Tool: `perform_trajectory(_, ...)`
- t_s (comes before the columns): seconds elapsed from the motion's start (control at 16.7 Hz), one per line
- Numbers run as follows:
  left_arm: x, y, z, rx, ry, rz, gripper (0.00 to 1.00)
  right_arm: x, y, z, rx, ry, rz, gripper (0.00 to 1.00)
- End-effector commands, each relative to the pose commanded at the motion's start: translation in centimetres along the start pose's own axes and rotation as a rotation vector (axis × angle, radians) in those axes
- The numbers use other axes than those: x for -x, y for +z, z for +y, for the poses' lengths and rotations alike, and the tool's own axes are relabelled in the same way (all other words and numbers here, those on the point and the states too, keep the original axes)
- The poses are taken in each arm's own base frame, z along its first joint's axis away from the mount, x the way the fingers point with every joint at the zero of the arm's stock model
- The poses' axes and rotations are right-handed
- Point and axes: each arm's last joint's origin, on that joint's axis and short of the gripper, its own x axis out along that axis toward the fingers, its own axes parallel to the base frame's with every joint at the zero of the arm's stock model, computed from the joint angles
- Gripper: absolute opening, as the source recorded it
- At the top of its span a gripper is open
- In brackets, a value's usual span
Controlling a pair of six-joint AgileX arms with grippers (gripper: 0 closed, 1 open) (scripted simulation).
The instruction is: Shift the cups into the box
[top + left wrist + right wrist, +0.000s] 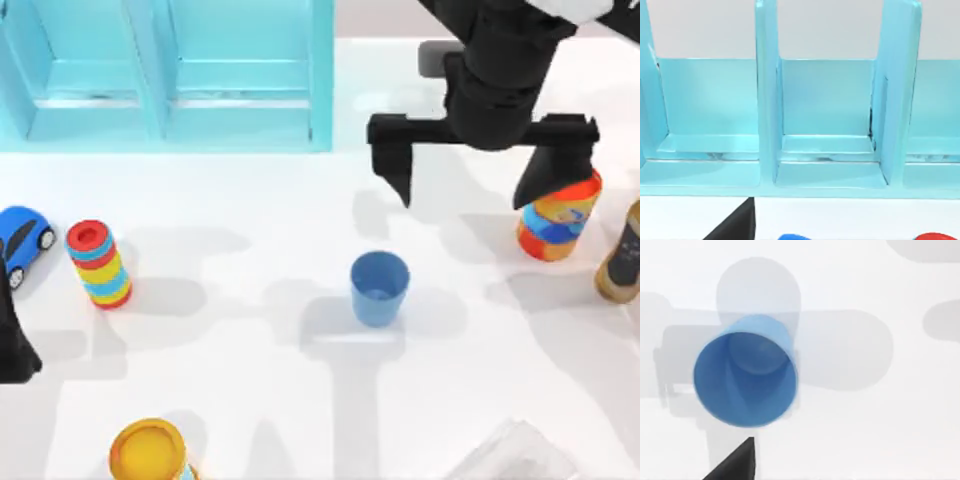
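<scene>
From above, the right claw (482, 175) is seen spread wide over the white table (260, 300), the blue cup (380, 288) standing upright at its 7 o'clock, well short of the turquoise box (165, 75). In the right wrist view, the cup's open mouth is framed; a centred descent astride the rim is judged best.

The plain blue cup (380, 288) stands upright and empty at mid-table.
</scene>
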Motion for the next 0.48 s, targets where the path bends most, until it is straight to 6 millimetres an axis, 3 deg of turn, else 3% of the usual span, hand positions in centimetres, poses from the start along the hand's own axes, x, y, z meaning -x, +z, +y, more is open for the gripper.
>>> perform_trajectory(0.18, 0.0, 0.0, 0.0, 0.0, 0.0, 0.0, 1.0, -1.8, -1.0, 3.5, -0.001, -0.023, 0.03, 1.0)
perform_trajectory(0.48, 0.0, 0.0, 0.0, 0.0, 0.0, 0.0, 1.0, -2.0, -1.1, 3.7, -0.003, -0.025, 0.035, 1.0)
